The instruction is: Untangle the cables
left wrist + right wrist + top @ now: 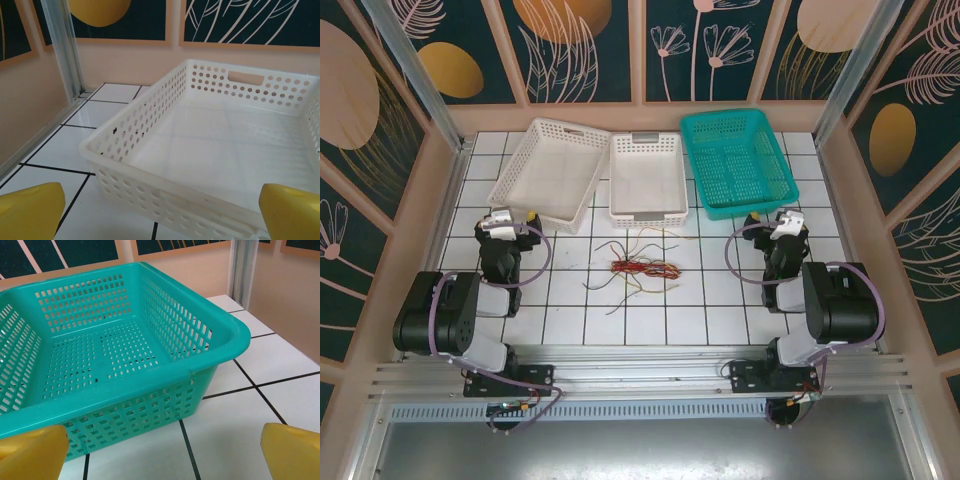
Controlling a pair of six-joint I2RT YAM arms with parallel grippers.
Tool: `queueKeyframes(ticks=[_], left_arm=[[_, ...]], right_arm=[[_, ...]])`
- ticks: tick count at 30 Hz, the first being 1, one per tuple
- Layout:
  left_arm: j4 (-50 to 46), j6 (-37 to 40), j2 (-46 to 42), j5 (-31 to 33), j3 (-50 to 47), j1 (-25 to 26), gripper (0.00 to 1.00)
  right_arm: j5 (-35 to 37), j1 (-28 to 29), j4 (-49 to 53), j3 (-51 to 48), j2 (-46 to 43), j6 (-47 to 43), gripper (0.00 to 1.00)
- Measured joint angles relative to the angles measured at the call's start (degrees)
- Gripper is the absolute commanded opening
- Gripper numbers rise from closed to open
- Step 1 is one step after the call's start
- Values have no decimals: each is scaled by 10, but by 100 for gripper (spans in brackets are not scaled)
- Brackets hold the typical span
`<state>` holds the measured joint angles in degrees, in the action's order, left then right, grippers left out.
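Note:
A tangled bundle of thin red, black and tan cables (642, 266) lies on the white tiles in the middle of the table, loose ends curling out around it. My left gripper (510, 219) rests at the left, well apart from the bundle, and faces a white basket. Its yellow fingertips (30, 207) stand wide apart, so it is open and empty (165, 220). My right gripper (782, 224) rests at the right, also clear of the cables. Its yellow fingertips (292, 450) are spread wide with nothing between them (165, 460).
Three baskets stand in a row at the back: a tilted white one (510, 180) on the left, a white one (647, 213) in the middle, a teal one (695, 170) on the right. Wooden walls and metal posts ring the tiled table.

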<state>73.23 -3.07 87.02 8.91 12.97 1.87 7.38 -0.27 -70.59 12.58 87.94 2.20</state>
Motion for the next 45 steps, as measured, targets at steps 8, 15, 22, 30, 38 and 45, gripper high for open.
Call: queueKeyframes(ticks=[8,15,22,30,38,45], left_arm=[[0,0,0,2,0,0,99],[0,0,0,2,0,0,99],[0,0,0,2,0,0,99],[-1,0,0,3,0,0,99],[-145,-7,-59,9,61,0,99],[-354,-51,-115,41,161,0,99]], right_arm=[[0,0,0,0,0,0,99],[0,0,0,0,0,0,99],[0,0,0,0,0,0,99],[-2,0,11,0,-7,-3,99],[13,20,143,22,-164,0,99],[-9,32,283,57,-282,40,99]])
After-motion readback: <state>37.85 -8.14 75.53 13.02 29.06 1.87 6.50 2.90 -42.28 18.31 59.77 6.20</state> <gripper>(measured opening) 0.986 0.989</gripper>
